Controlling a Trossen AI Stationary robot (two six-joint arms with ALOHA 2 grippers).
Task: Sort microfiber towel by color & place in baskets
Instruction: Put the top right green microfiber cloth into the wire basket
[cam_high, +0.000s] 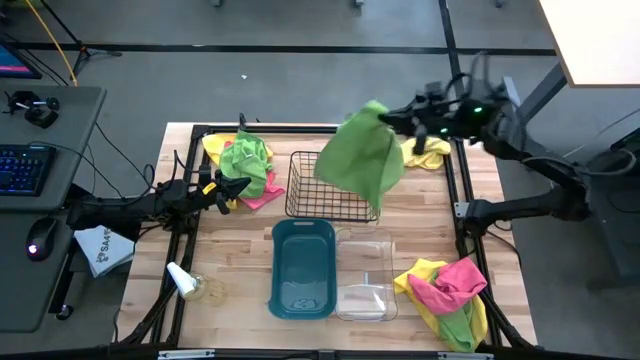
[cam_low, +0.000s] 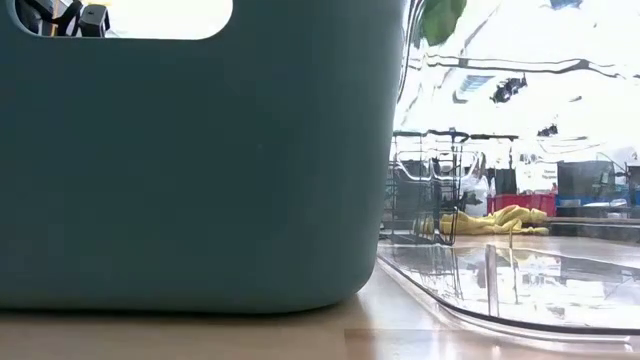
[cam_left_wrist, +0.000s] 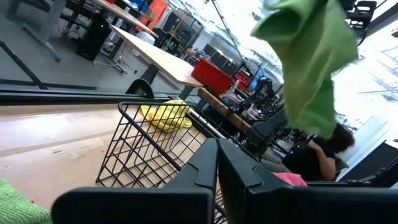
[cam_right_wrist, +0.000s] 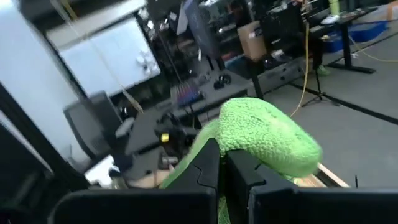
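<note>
A lime green towel (cam_high: 362, 158) hangs in the air over the black wire-mesh basket (cam_high: 330, 187), held by my right gripper (cam_high: 385, 118); it also shows in the left wrist view (cam_left_wrist: 311, 59) and the right wrist view (cam_right_wrist: 264, 140). The teal bin (cam_high: 304, 268) and the clear bin (cam_high: 365, 272) stand side by side near the table's front. My left gripper (cam_high: 240, 188) is shut and empty, beside a heap of green, yellow and pink towels (cam_high: 243, 165). A second heap (cam_high: 450, 292) lies near the right front corner, and a yellow towel (cam_high: 425, 152) at the far right. My right gripper holds the lime green towel by a bunched upper part (cam_right_wrist: 249, 134), pinched between its two fingers, which reach in roughly level from the table's right. The towel is lifted clear and hangs slack below the fingers, above the wire basket.
A white paper with print (cam_high: 103, 248) and a small white bottle (cam_high: 182, 279) lie at the table's left. A black frame (cam_high: 463, 195) borders the tabletop. Bare wood (cam_high: 240, 270) lies left of the teal bin. A desk with keyboard (cam_high: 25, 168) stands beyond the left edge.
</note>
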